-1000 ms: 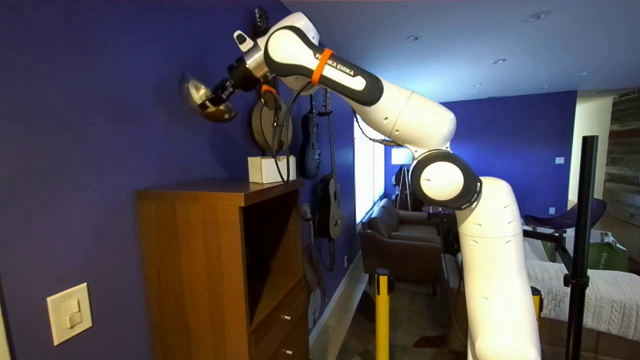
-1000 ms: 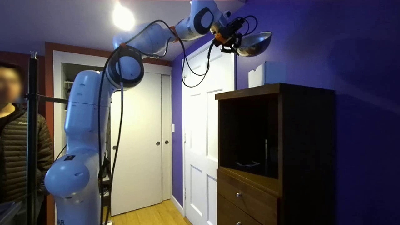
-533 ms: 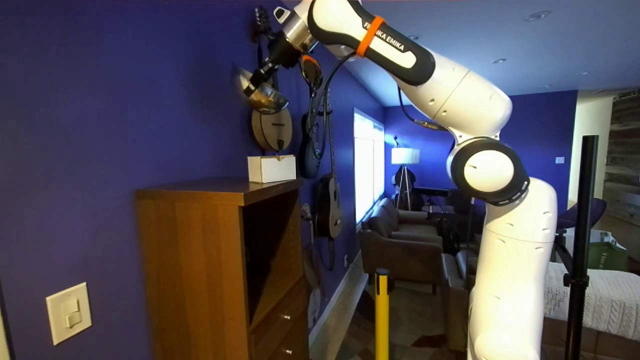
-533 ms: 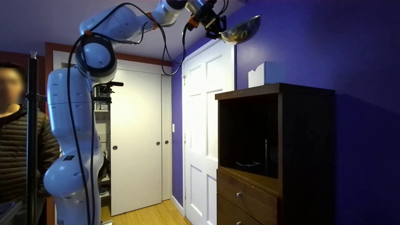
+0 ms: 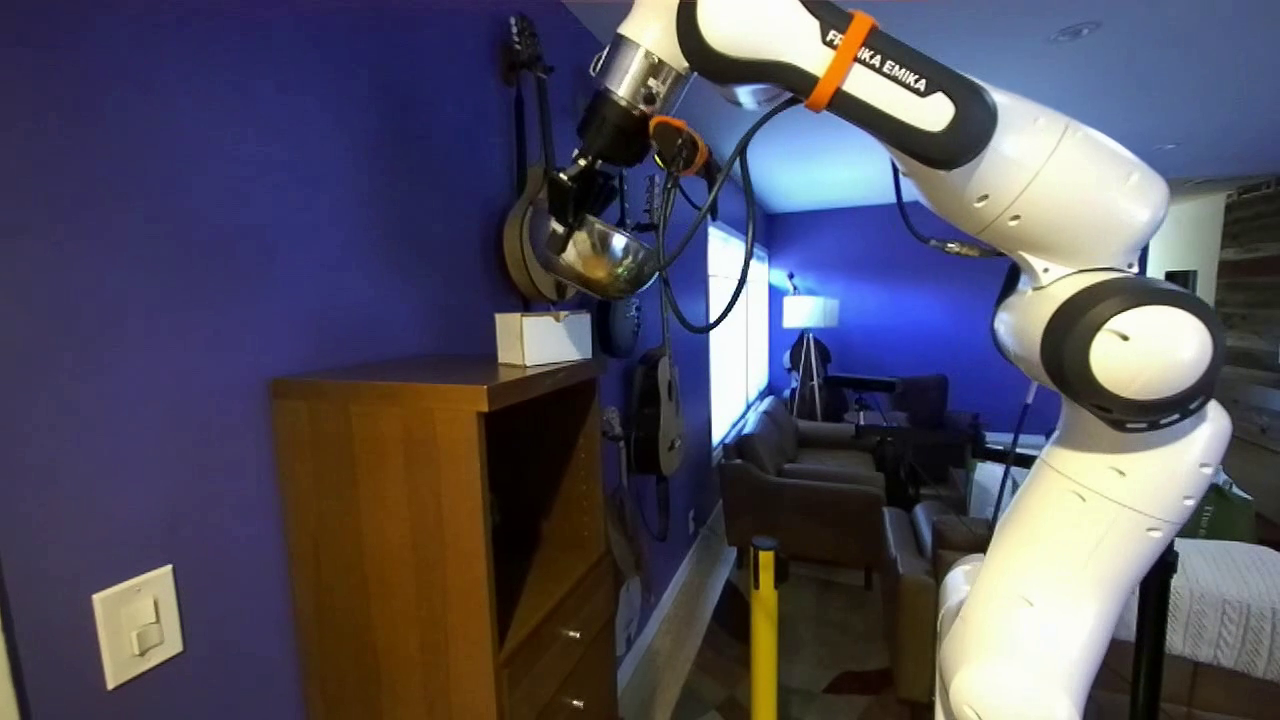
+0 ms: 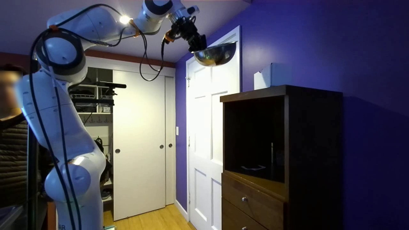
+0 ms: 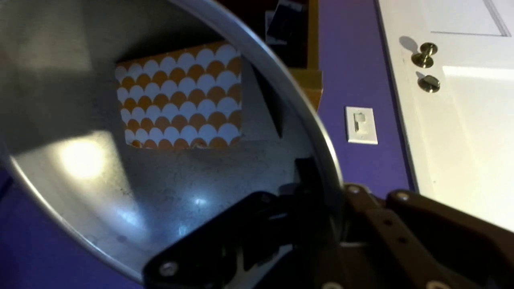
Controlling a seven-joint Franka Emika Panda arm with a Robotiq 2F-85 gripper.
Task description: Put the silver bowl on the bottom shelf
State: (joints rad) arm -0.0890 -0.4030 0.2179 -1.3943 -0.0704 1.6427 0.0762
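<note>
The silver bowl (image 5: 608, 262) hangs in the air, held by its rim. It also shows in an exterior view (image 6: 215, 56), nearly level, above the cabinet's height and out in front of it. In the wrist view the inside of the bowl (image 7: 192, 172) fills the left, with an orange-and-white scalloped card (image 7: 180, 98) in it. My gripper (image 7: 333, 208) is shut on the rim, one finger inside and one outside. It also shows in both exterior views (image 5: 565, 230) (image 6: 198, 49). The bottom shelf (image 6: 255, 181) is the floor of the cabinet's open compartment, below the bowl.
A white box (image 5: 545, 340) stands on the cabinet top (image 5: 420, 372). In the compartment lie a pale flat item (image 6: 254, 167) and a thin upright thing (image 6: 272, 153). Drawers (image 6: 252, 204) are below. The purple wall (image 6: 367, 64) backs the cabinet. A white door (image 6: 204, 127) is beside it.
The arm has drawn back, carrying the bowl away from the wall to the front of the cabinet. In the last half second the bowl has come down and turned more level.
</note>
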